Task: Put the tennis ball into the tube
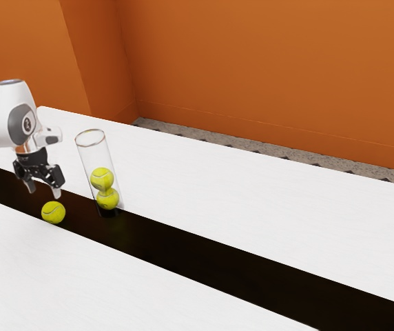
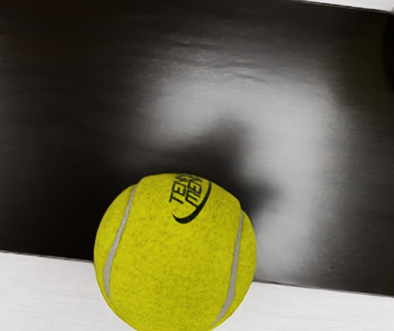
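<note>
Over the bench (image 1: 252,193): hand (image 1: 45,192) hung open, fingers apart, pointing down at the loose tennis ball.
Loose tennis ball (image 1: 53,212): sat outside the tube, at the edge of the black strip (image 1: 204,252), toward the exterior view's left; wrist view showed black lettering and pale seams.
Hand-to-ball gap: fingertips looked just above the ball, though depth was hard to judge from that angle.
Tube (image 1: 92,155): stood clear-walled on the black strip, mouth up, near the loose ball on the exterior view's right.
Tube contents: two balls, upper ball (image 1: 102,178) stacked on lower ball (image 1: 107,198).
Backdrop: orange wall (image 1: 252,62) rose beyond the bench.
</note>
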Robot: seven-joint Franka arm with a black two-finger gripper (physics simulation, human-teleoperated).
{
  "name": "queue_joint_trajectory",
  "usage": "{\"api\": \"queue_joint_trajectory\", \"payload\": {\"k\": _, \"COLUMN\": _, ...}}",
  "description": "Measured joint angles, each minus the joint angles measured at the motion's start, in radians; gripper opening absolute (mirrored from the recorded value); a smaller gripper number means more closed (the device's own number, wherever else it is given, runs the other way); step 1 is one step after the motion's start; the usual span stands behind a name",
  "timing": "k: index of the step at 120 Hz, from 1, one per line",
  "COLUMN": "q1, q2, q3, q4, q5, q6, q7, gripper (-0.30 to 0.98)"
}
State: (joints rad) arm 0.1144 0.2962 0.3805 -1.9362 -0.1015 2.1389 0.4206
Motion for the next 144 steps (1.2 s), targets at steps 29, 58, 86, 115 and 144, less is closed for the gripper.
{"api": "queue_joint_trajectory", "payload": {"k": 29, "q1": 0.030, "q2": 0.108, "q3": -0.005, "q4": 0.030, "q5": -0.062, "q6": 0.052, "q7": 0.075, "gripper": 0.69}}
{"api": "queue_joint_trajectory", "payload": {"k": 58, "q1": 0.042, "q2": 0.177, "q3": -0.007, "q4": 0.067, "q5": -0.103, "q6": 0.078, "q7": 0.138, "gripper": 0.69}}
{"api": "queue_joint_trajectory", "payload": {"k": 86, "q1": 0.080, "q2": 0.213, "q3": -0.007, "q4": 0.067, "q5": -0.169, "q6": 0.087, "q7": 0.192, "gripper": 0.68}}
{"api": "queue_joint_trajectory", "payload": {"k": 115, "q1": 0.080, "q2": 0.218, "q3": -0.006, "q4": 0.073, "q5": -0.197, "q6": 0.092, "q7": 0.232, "gripper": 0.41}}
{"api": "queue_joint_trajectory", "payload": {"k": 144, "q1": 0.076, "q2": 0.197, "q3": -0.004, "q4": 0.091, "q5": -0.184, "q6": 0.098, "q7": 0.246, "gripper": 0.26}}
